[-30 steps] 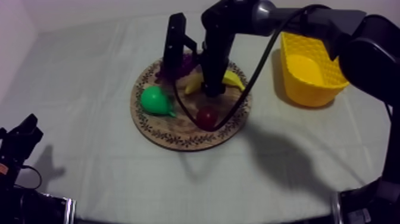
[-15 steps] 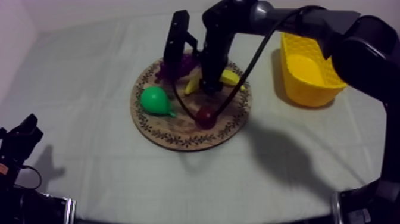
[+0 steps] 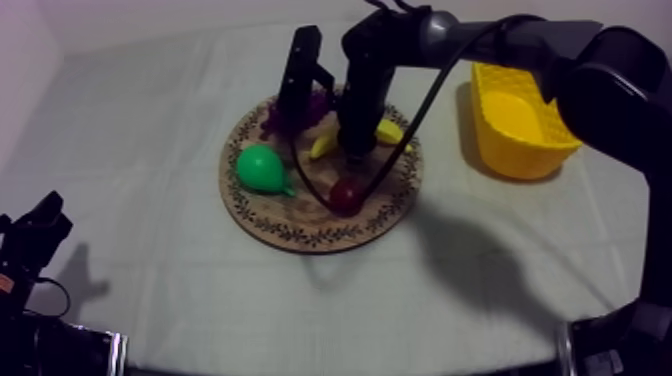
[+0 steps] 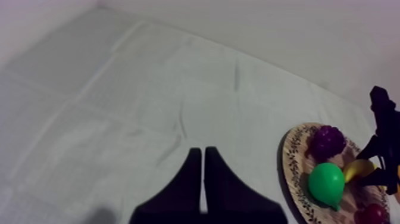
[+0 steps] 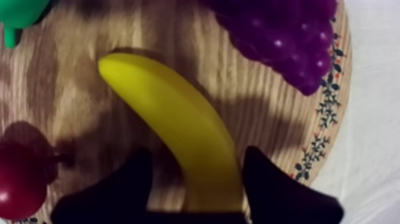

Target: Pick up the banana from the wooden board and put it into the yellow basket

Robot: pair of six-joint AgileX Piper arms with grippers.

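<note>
There is one round wooden board with a patterned rim [image 3: 300, 232], and four toy fruits lie on it: one curved yellow banana [image 5: 178, 125], one green pear [image 3: 260, 168], one purple bunch of grapes [image 5: 286, 36] and one small red fruit [image 3: 347, 194]. One yellow plastic basket [image 3: 520, 150] stands to the right of the board, apart from it, with a strip of bare cloth between them.

The banana lies on the board's far half, between the grapes and the red fruit, with one tip toward the rim on the basket's side. The grapes sit at the far rim and the pear sits near the left rim.

The right hand [image 5: 197, 156] is down over the banana, its fingers spread with one close at each side of the fruit.

The left hand [image 4: 203, 152] is low at the left, well apart from the board, its fingers pressed together into a narrow wedge over bare cloth.

The grey-white surface [image 3: 150, 120] lies open to the left of the board and in front of it.
</note>
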